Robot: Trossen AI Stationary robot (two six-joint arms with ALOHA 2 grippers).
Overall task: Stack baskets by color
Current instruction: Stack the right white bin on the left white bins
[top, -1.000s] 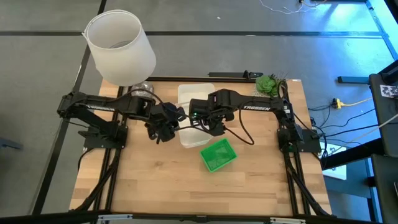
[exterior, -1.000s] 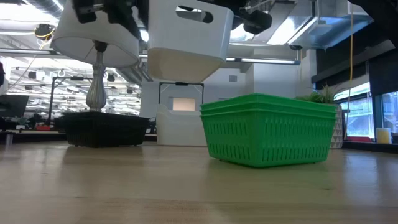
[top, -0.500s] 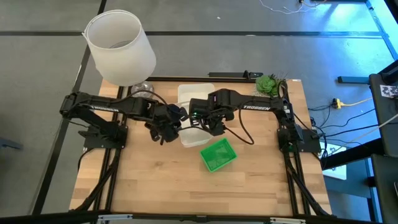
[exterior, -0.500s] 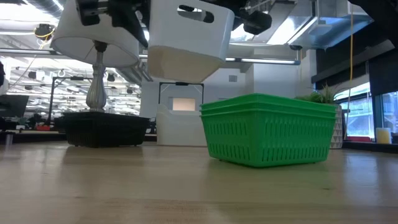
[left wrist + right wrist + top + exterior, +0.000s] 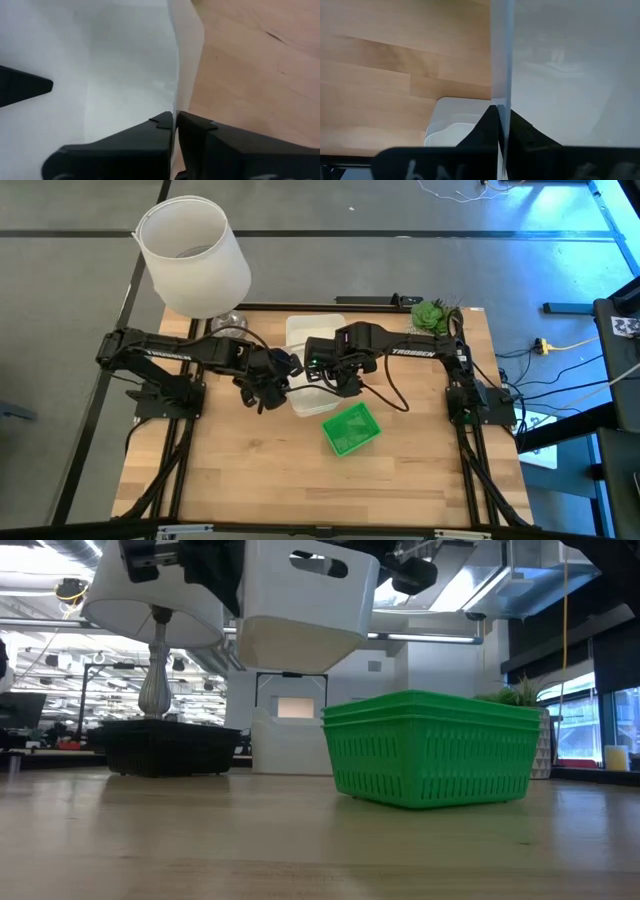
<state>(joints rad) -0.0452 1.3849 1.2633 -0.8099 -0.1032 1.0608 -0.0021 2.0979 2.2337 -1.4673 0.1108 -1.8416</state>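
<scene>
Left tool [image 5: 175, 131], right tool [image 5: 503, 125], pinching white basket [image 5: 305, 605], "TROSSEN" arm

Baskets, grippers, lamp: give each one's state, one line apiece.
Raised white basket: held clear of the table, both grippers pinching its walls.
White basket behind: on table.
Green baskets: stacked.
Black basket: on table.
Left gripper: shut on wall.
Right gripper: shut on wall.
Lampshade: upright.

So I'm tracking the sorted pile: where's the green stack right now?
High view: the green baskets sit on the table's right-centre, just below the lifted white basket; in the low view they stand right of it.
</scene>
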